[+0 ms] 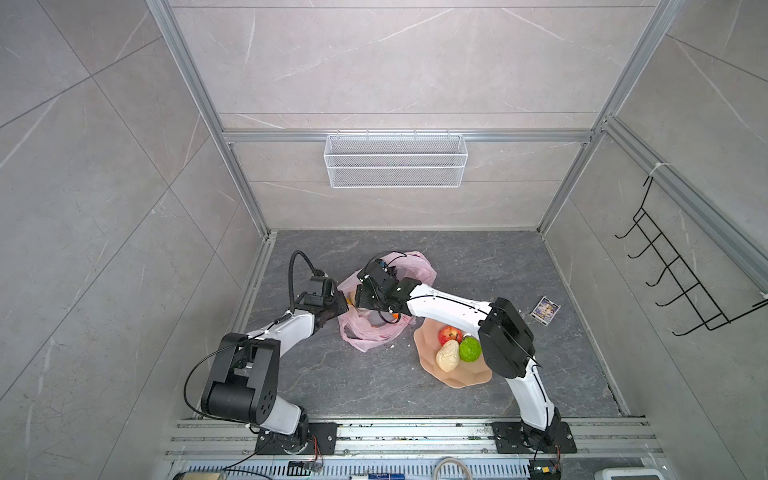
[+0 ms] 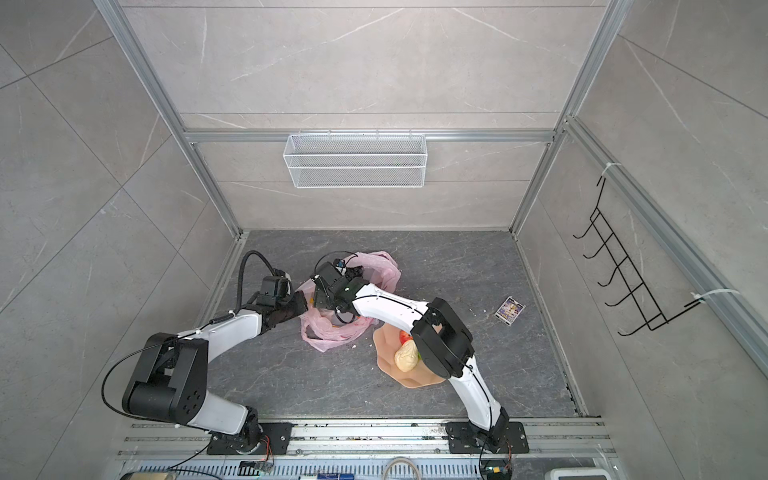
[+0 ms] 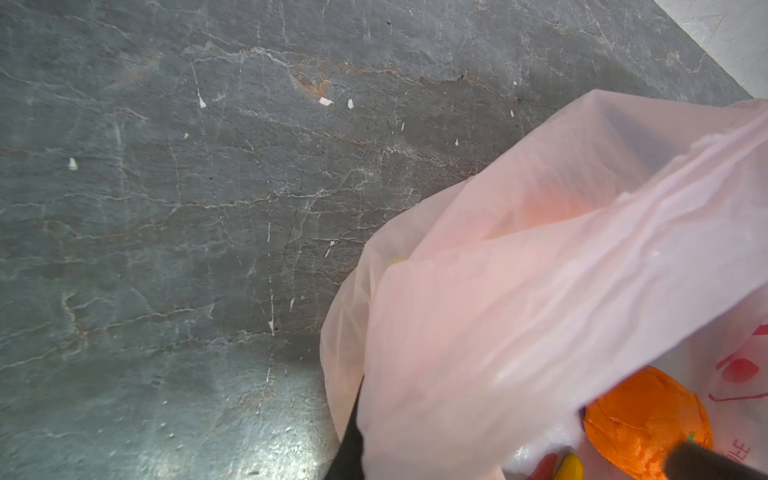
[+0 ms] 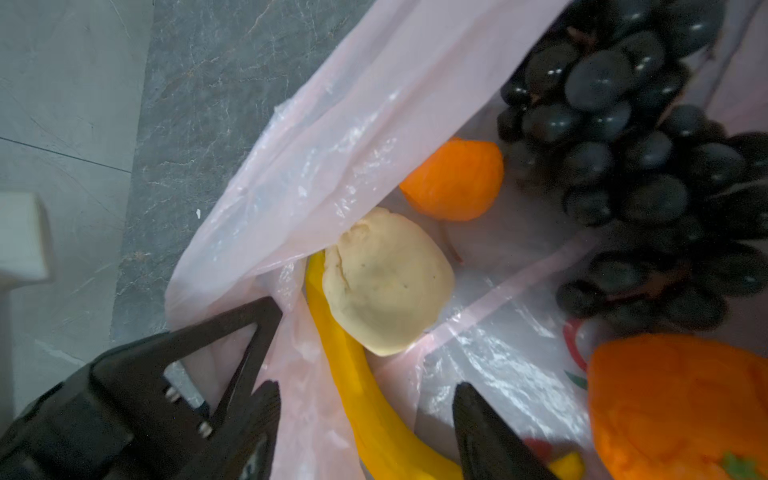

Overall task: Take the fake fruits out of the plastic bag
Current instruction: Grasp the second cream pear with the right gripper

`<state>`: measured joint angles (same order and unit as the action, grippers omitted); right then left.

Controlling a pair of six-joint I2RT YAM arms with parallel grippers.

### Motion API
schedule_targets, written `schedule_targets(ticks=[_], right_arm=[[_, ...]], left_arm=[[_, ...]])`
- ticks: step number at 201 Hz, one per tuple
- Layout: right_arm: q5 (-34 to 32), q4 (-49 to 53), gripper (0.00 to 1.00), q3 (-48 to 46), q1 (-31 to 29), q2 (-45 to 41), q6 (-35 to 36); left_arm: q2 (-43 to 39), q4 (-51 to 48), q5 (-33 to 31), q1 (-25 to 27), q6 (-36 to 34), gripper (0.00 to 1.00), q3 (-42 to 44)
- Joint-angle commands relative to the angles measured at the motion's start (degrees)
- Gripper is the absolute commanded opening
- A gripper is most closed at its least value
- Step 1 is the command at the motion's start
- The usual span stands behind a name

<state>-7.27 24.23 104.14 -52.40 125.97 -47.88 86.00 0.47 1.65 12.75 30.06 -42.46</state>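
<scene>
At the middle of the counter (image 1: 478, 266), the left gripper (image 1: 344, 306) pinches the plastic bag (image 1: 368, 334) by its rim; the right gripper (image 4: 365, 386), spread, hovers over the banana (image 4: 332, 332) inside — loose film could get caught, dragging the bag along.

My deck: dark grey veined slab (image 1: 353, 382). Directly on it: pink plastic bag (image 1: 368, 332), crumpled, left of centre; peach wavy dish (image 1: 428, 347) just right of the bag; small printed card pack (image 1: 545, 309) well apart, far right. White chips (image 3: 326, 101) scattered.
</scene>
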Motion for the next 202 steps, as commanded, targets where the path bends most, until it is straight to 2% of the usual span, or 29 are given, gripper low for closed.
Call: schedule_targets(ticks=[1,48,100,171,202], right_arm=[[-1.0,3.4,0.70,3.8,0.8,2.9,5.6],[4.2,8.3,0.72,14.6,2.8,10.6,16.3],[6.6,15.8,0.74,26.7,2.9,18.3,24.3],[8.8,21.6,0.78,32.4,3.0,20.7,29.4],[8.8,25.2,0.78,38.1,3.0,25.8,30.0]], left_arm=[[-2.1,2.0,-0.1,0.0,1.0,0.00,0.2],[-2.1,2.0,-0.1,0.0,0.8,0.00,0.1],[-2.1,1.8,-0.3,0.0,0.6,0.00,0.0],[-1.9,1.6,-0.5,0.0,0.6,0.00,-0.2],[-2.0,1.6,-0.5,0.0,0.6,0.00,-0.2]])
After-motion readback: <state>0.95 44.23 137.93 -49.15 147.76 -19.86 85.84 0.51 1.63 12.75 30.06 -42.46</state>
